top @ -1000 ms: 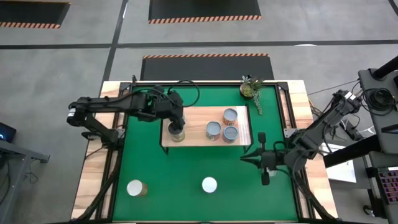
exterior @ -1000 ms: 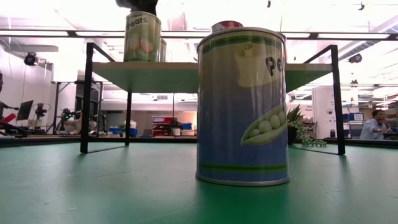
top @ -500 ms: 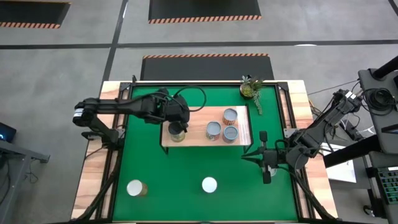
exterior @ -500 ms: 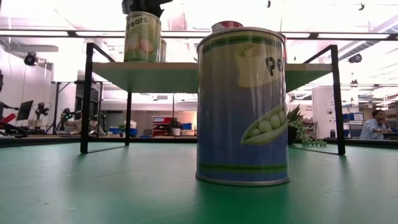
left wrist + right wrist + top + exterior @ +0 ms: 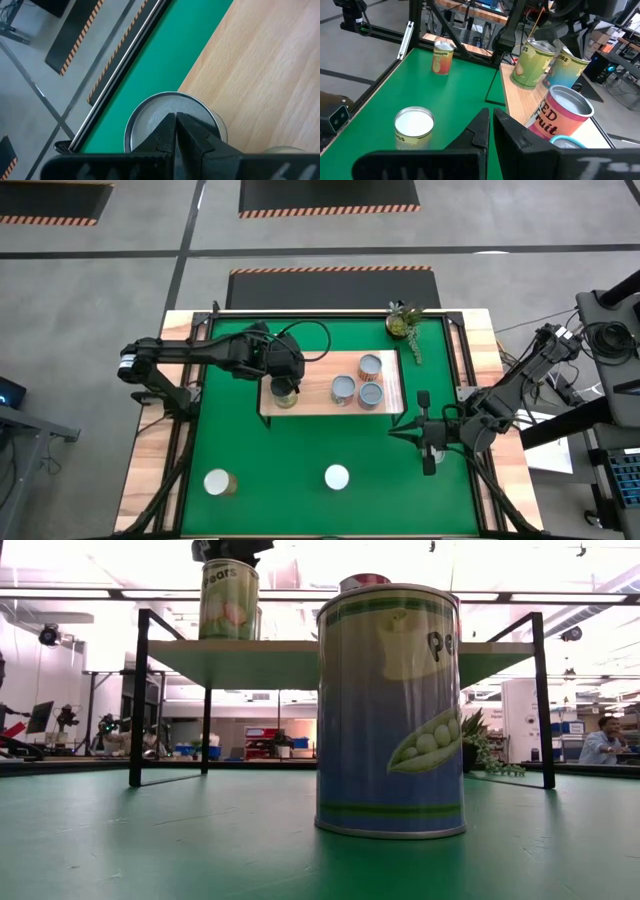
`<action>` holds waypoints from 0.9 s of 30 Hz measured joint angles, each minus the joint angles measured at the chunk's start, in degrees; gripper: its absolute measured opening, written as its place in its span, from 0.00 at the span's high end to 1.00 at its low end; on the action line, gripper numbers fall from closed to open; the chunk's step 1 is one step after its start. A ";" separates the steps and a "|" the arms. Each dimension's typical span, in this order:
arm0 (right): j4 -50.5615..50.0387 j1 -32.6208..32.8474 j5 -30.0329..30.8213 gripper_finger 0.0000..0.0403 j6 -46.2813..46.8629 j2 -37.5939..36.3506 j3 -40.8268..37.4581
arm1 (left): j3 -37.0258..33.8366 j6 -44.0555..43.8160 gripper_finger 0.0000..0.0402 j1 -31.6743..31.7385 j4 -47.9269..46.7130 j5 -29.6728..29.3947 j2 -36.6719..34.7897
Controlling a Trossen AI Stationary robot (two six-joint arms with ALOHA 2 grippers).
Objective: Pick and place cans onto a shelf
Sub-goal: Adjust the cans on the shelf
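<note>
Left wrist view: the closed left hand [image 5: 176, 131] hides much of a can's [image 5: 150, 112] silver top on the shelf [image 5: 260, 75].

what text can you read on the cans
"pears": can on the shelf, low view.
"pe", cut off: pea can on the mat.
"ED", "fruit", partly hidden: red can, right wrist view.
Other can labels: too blurred to read.

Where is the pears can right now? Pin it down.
In the high view, the pears can stands at the left end of the shelf, directly under the shut left gripper. The other three cans on the shelf cluster toward its right end.
</note>
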 joint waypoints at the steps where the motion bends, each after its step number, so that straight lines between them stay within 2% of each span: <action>1: 0.01 0.00 -0.01 0.97 0.00 0.00 0.00 | 0.00 -0.46 1.00 0.00 -0.23 -0.01 -0.03; 15: -0.01 0.00 0.01 0.97 -0.01 0.00 0.00 | 0.17 -1.96 1.00 0.00 -0.72 0.98 -0.58; 27: -0.01 0.00 0.01 0.97 -0.10 0.00 0.00 | 3.88 -2.12 1.00 -1.36 -1.84 1.41 -0.59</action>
